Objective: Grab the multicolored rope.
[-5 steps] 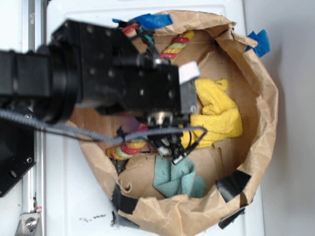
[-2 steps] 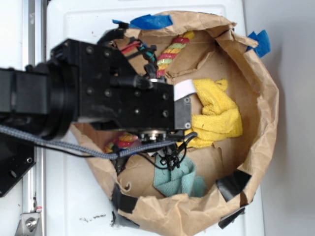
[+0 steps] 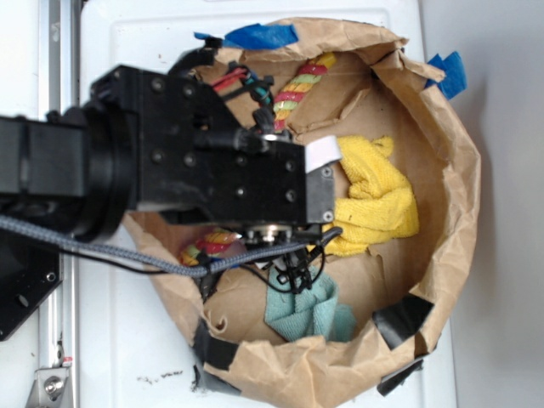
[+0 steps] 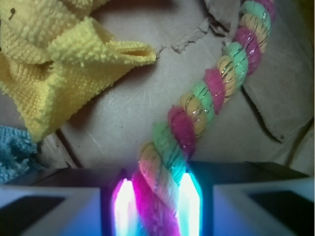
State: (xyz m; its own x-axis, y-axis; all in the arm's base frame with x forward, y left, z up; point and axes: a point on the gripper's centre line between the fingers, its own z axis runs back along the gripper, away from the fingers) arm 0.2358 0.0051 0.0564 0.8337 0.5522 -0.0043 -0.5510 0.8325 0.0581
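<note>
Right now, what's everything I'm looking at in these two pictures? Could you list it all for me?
Multicolored rope: one, red, yellow and light green twisted strands, lying along the bag floor, one end running between the gripper fingers.
Yellow cloth: one, yellow terry, crumpled on the right of the bag floor.
Teal cloth: one, teal, near the bag's lower wall.
Paper bag: one, brown, rolled down into an open basin holding all three.
Blue tape: pieces on the bag's upper rim.
Black tape: pieces on the lower rim.
White table: one, under the bag.
Robot arm: one, black, over the bag's left half.
Gripper: one, fingers glowing either side of the rope.
</note>
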